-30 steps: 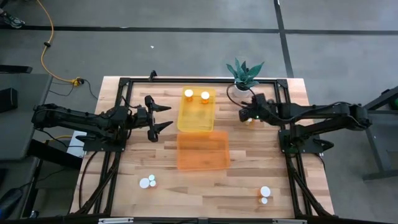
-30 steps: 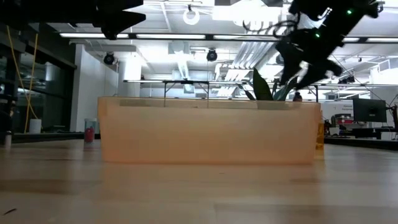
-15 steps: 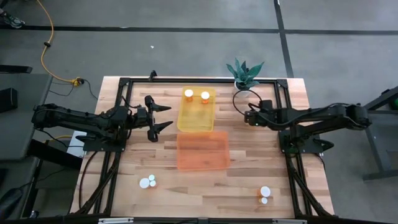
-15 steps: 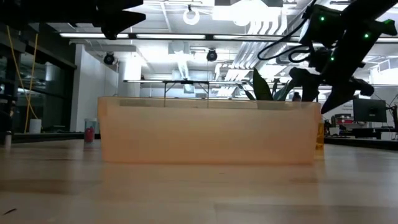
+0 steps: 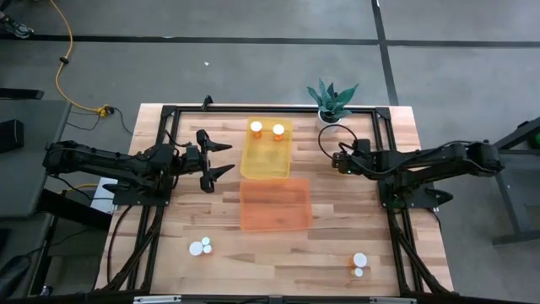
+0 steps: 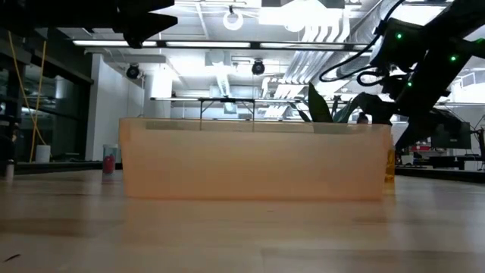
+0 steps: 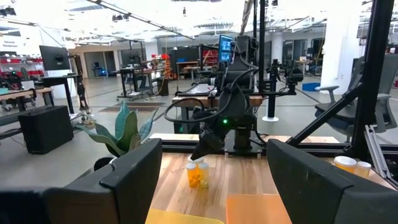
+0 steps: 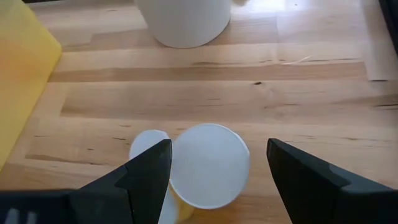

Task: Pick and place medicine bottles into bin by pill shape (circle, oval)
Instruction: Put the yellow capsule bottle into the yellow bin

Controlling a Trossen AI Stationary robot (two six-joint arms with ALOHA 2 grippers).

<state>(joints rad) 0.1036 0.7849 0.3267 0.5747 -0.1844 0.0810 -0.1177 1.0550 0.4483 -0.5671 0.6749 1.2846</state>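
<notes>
No writing can be read on any bottle or tray.

The right claw (image 8: pixel 211 171) is being held low over three medicine bottles (image 8: pixel 208 163) near the desk's (image 5: pixel 337 245) far right edge, just beside the white plant pot (image 8: pixel 182 22). Its fingers (image 8: pixel 146 171) are spread wide, one on each side of the big white cap, with nothing gripped. A second ago this claw was higher and nearer the pot; it has been moved a little toward the right edge and brought down.

The left claw (image 5: pixel 221 160) is being kept where it was, near the desk's left edge, with fingers spread and nothing in them.

Two bottles (image 5: pixel 267 128) are standing in the yellow tray (image 5: pixel 266 160) at the far edge. The orange tray (image 5: pixel 274 205) is sitting in the middle. Three more bottles (image 5: pixel 201 247) are standing near the front left corner, and two (image 5: pixel 359 263) near the front right corner.

The three white caps under the right claw are being shown by both wrist views. From above, they are being hidden by the arm. In the left wrist view, orange bottles are being seen below the right arm (image 7: pixel 230 118).
</notes>
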